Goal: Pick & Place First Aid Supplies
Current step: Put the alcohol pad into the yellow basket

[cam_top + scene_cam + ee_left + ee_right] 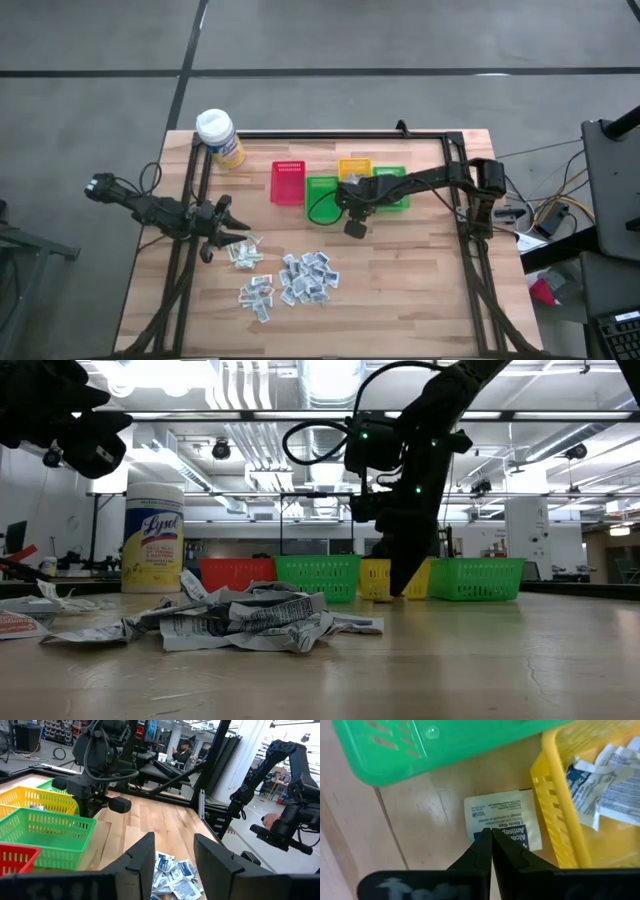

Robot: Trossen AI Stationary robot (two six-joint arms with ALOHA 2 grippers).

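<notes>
The first aid supplies lie in three loose piles of small white packets [290, 275] on the wooden table, seen crinkled up close in the low view [240, 618]. One single white packet [502, 820] lies flat on the wood between a green bin [445, 745] and the yellow bin [560, 820], which holds several packets [605, 785]. My right gripper [491, 834] is shut and points steeply down right over this packet's edge [400, 588]. My left gripper [172, 855] stands open and level at the table's left, beside the piles [175, 872], with nothing between its fingers. My right gripper comes from above with its shut fingertips [482, 837] at the printed edge [512, 831] of the single packet, which lies flat on the table. Whether the tips touch it I cannot tell.
A red bin [288, 182], two green bins [322, 195] [392, 190] and the yellow bin [355, 168] stand in a row at mid-table. A yellow wipes bottle with a white cap [218, 135] stands at the far left corner. A black frame rail [330, 134] runs along the far edge.
</notes>
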